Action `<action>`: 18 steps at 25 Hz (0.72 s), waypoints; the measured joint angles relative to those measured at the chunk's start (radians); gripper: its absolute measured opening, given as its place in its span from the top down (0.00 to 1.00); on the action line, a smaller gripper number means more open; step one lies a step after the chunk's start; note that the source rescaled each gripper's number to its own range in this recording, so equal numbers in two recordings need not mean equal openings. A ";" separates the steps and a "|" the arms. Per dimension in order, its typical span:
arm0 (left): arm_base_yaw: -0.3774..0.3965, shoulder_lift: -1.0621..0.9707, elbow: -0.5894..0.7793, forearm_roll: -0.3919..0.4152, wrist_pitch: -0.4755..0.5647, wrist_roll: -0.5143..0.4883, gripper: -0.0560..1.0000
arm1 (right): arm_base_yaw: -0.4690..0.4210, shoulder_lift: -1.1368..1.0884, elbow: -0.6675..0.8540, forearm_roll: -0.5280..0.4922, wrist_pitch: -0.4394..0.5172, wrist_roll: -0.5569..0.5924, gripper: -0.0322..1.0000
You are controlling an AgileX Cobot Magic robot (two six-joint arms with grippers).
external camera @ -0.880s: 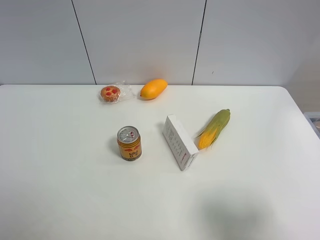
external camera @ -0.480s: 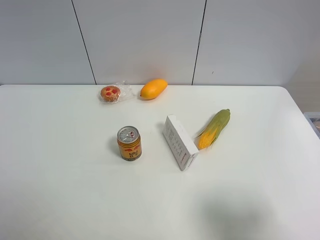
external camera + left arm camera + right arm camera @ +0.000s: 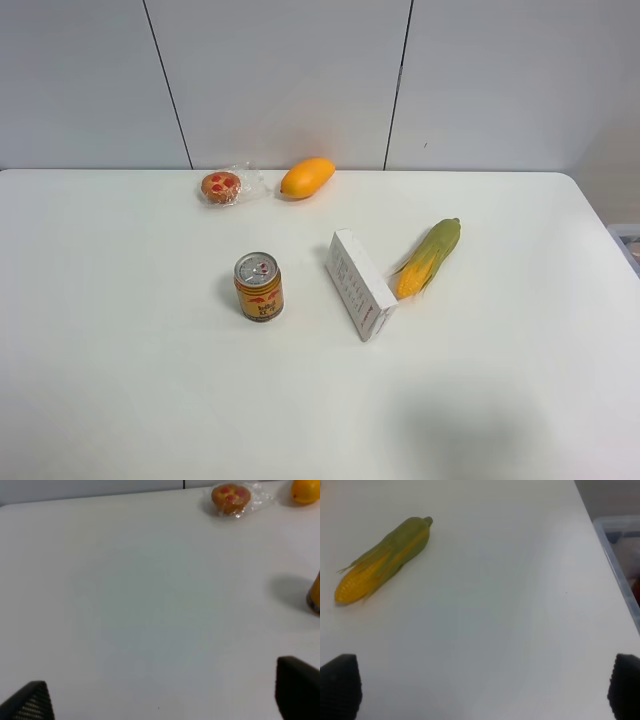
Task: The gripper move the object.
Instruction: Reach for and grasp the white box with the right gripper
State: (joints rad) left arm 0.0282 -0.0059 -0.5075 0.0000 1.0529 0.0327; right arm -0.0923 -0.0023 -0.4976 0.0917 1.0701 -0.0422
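The white carton (image 3: 360, 283) with dark print and a red mark at its near end lies on the white table (image 3: 120, 330), between the can and the corn cob. It shows in neither wrist view. Neither gripper shows in the exterior view. In the left wrist view my left gripper (image 3: 162, 695) is open over bare table, with black fingertips (image 3: 30, 702) at the frame's corners. In the right wrist view my right gripper (image 3: 482, 687) is open and empty, with fingertips (image 3: 339, 685) wide apart, short of the corn cob.
An orange-gold can (image 3: 259, 286) stands left of the carton; its edge shows in the left wrist view (image 3: 315, 595). A green-yellow corn cob (image 3: 430, 257) (image 3: 382, 557) lies right of the carton. A wrapped muffin (image 3: 221, 186) (image 3: 230, 496) and a mango (image 3: 307, 177) sit at the back. A clear bin (image 3: 620, 550) stands off the right edge.
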 joint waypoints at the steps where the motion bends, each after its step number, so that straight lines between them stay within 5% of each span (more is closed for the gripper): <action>1: 0.000 0.000 0.000 0.000 0.000 0.000 0.00 | 0.000 0.009 -0.006 0.013 0.003 0.007 0.00; 8: 0.000 0.000 0.000 0.000 0.000 0.000 0.00 | 0.000 0.252 -0.274 0.030 0.083 0.014 0.00; 18: 0.000 0.000 0.000 0.000 0.000 0.000 0.00 | 0.000 0.819 -0.945 0.099 0.151 0.032 0.00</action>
State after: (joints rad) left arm 0.0282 -0.0059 -0.5075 0.0000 1.0529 0.0327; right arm -0.0923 0.8171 -1.4427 0.1909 1.2211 -0.0099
